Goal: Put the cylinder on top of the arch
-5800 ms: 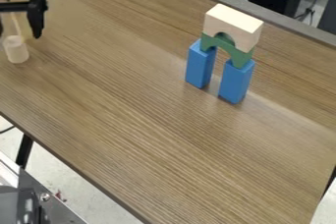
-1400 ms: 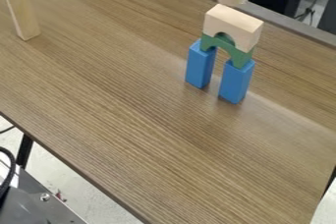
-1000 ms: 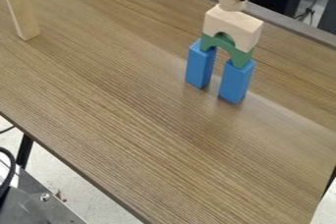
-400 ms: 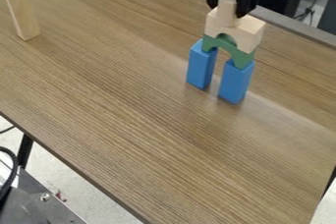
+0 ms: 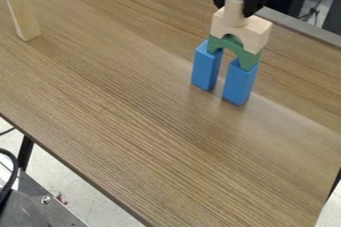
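The task is judged to be almost finished. The cylinder [image 5: 234,2] is seen upright on the pale arch block [image 5: 252,33], its base set close to the near edge of that block's top. Contact appears to be made there, though how much weight is carried by the block cannot be told. The cylinder is clamped in the claw [image 5: 234,11], one finger being placed on either side of it.

The pale block is borne by a green arch piece [image 5: 248,57], which is supported in turn by two upright blue blocks, the left one [image 5: 206,67] and the right one [image 5: 240,82]. The whole stack is stood near the upper-right edge of the tabletop [image 5: 153,136]. By the upper-left corner of the tabletop, a tall wooden board [image 5: 23,12] is stood on end; no part in the task seems to be meant for it.

What is left is to move the cylinder back from the near edge to the middle of the block's top, and then the release: the fingers need to be parted evenly, and the claw lifted straight up. Because the stack is narrow and held together only by balance, it could be toppled by a sideways nudge. If the cylinder is dragged by one finger, it could be tipped off the near edge.
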Action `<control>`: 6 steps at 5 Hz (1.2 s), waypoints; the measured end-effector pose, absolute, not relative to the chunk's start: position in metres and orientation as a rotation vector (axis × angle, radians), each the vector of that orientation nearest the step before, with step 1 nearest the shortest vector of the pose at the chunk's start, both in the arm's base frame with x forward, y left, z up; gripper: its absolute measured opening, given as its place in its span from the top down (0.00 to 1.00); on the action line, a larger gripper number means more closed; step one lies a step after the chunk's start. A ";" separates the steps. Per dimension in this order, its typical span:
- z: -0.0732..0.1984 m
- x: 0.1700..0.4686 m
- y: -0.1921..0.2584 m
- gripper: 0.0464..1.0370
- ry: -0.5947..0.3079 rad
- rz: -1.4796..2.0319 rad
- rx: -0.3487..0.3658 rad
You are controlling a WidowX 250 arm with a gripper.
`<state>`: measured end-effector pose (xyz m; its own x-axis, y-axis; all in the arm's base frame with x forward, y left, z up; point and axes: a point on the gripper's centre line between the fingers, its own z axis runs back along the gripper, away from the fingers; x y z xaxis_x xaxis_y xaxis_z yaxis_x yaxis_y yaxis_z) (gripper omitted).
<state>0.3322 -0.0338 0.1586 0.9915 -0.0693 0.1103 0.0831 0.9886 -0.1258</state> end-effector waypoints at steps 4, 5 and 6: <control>0.163 0.344 -0.032 0.50 -0.114 -0.082 -0.129; 0.163 0.344 -0.030 0.50 -0.114 -0.081 -0.117; 0.162 0.343 -0.030 0.43 -0.108 -0.085 -0.114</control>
